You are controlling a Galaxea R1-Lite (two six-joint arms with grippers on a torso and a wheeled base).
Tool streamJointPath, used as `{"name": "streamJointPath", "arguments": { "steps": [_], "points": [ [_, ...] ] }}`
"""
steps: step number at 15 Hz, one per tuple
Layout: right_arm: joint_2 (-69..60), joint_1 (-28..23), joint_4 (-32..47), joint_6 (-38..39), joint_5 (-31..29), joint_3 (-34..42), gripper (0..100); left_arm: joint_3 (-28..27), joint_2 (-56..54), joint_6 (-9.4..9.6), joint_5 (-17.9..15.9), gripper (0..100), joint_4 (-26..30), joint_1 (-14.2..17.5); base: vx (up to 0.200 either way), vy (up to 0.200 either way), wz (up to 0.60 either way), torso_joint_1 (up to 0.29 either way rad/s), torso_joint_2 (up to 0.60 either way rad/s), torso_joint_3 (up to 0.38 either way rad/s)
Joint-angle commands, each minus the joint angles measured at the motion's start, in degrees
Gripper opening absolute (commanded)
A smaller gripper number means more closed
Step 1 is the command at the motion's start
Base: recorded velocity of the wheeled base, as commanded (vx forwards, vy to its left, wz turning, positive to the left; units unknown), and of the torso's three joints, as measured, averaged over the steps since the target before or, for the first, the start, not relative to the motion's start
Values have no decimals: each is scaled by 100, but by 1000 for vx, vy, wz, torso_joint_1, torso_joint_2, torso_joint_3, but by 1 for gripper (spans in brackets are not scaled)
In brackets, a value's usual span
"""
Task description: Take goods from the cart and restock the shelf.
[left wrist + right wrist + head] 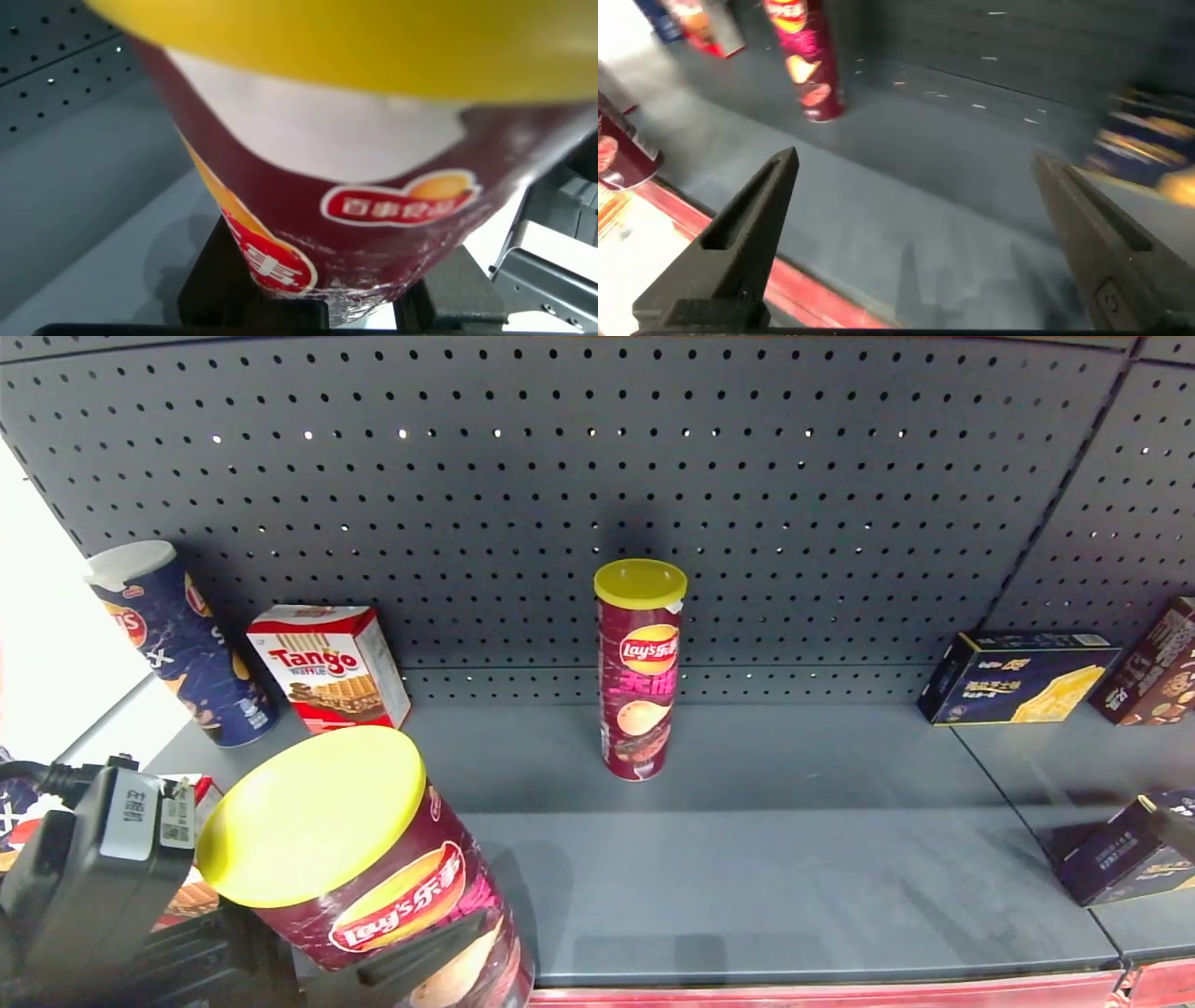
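My left gripper (pixel 373 959) is shut on a maroon chips can with a yellow lid (pixel 347 859), held tilted at the shelf's front left corner. In the left wrist view that held can (pixel 355 177) is close up, with the dark fingers (pixel 210 285) around its lower body. A second, matching can (pixel 639 672) stands upright mid-shelf near the pegboard and shows in the right wrist view too (pixel 808 61). My right gripper (pixel 917 161) is open with nothing between its fingers, hovering over the shelf's front.
A blue chips can (pixel 177 644) and a wafer box (pixel 329 667) stand at the back left. Dark blue boxes (pixel 1018 689) (pixel 1116 863) and a brown box (pixel 1158 667) occupy the right. The grey shelf (pixel 794 877) has a red front edge (pixel 813 289).
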Motion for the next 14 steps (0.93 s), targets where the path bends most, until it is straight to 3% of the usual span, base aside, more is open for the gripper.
{"name": "streamJointPath", "arguments": {
  "steps": [1, 6, 10, 14],
  "points": [
    [1390, 300, -768, -135, 226, -151, 100, -2, -36, -5, -6, 0, -3, 54, 0, 0, 0, 0, 0, 0],
    [2832, 300, -1708, -214, 1465, -661, 100, 147, -185, -49, -6, 0, -3, 63, 0, 0, 0, 0, 0, 0],
    [3658, 484, -1752, -399, 1755, -1461, 100, 156, -264, -49, 3, 0, -3, 63, 0, 0, 0, 0, 0, 0],
    [4414, 493, -2183, -768, 2493, -1839, 100, 156, -264, -58, 3, 0, -3, 63, 0, 0, 0, 0, 0, 0]
  ]
}}
